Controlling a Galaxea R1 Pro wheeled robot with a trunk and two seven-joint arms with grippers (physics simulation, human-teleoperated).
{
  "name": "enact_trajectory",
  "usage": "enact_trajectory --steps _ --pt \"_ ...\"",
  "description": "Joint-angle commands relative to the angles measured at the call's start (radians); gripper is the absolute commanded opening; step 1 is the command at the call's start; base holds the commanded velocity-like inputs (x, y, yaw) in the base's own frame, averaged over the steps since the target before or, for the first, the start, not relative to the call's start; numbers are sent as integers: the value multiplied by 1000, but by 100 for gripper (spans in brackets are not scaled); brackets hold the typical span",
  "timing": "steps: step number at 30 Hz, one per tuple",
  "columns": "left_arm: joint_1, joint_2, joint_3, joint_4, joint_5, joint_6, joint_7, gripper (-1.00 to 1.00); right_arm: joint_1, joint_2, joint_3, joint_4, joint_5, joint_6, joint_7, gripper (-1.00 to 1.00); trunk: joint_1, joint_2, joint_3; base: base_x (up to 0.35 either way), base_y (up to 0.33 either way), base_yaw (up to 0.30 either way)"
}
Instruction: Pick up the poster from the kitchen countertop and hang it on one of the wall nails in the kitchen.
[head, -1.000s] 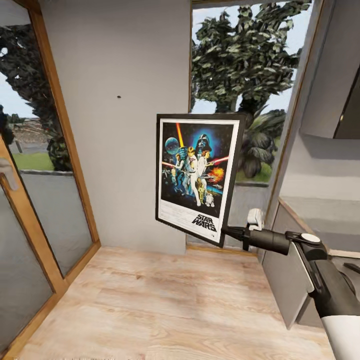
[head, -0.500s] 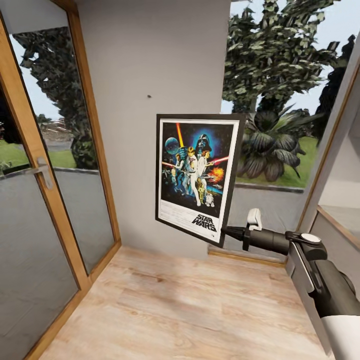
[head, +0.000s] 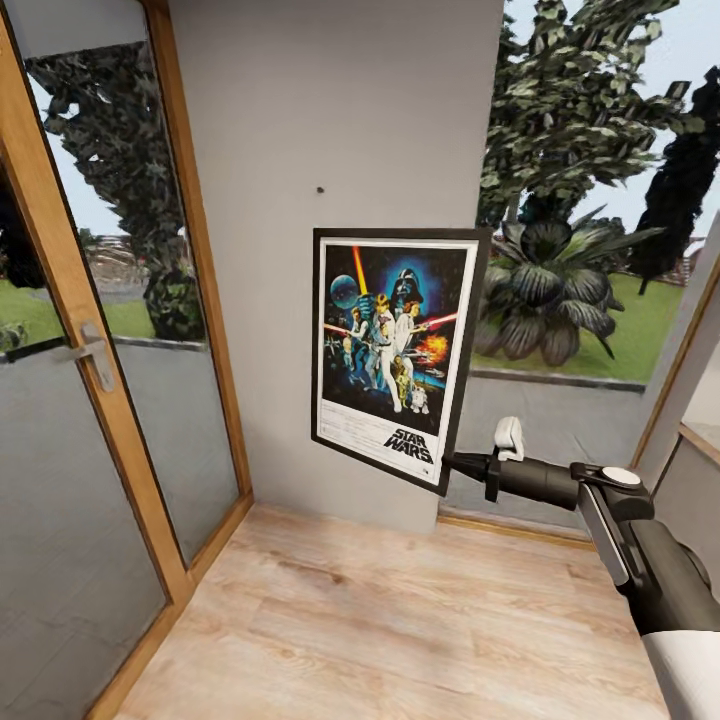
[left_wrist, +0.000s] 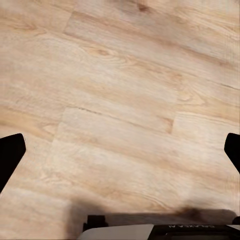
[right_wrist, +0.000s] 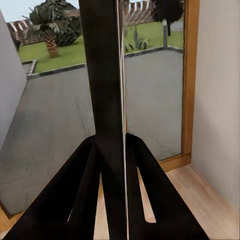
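Black-framed poster (head: 392, 350) pinched at lower corner by right tool (head: 450, 462); wall nail (head: 320, 189) above-left, apart; left tool (left_wrist: 120, 150) spread.

Bright daylight — sharp, soft shadows

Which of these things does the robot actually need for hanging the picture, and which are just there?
Needed:
poster, clamped by the right tool
wall nail

Just there:
glass door
door handle
wooden floor
garden plants
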Motion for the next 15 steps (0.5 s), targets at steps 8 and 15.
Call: enact_trajectory --steps 8,15 --pt "0 -1 3 0 0 -1 -6 100 -1 0 0 0 -6 12 4 -100 1 -2 -2 175 323 0" --pt "0 -1 3 1 0 -1 -6 100 -1 0 0 0 -6 12 4 -100 1 -2 -2 135 342 0"
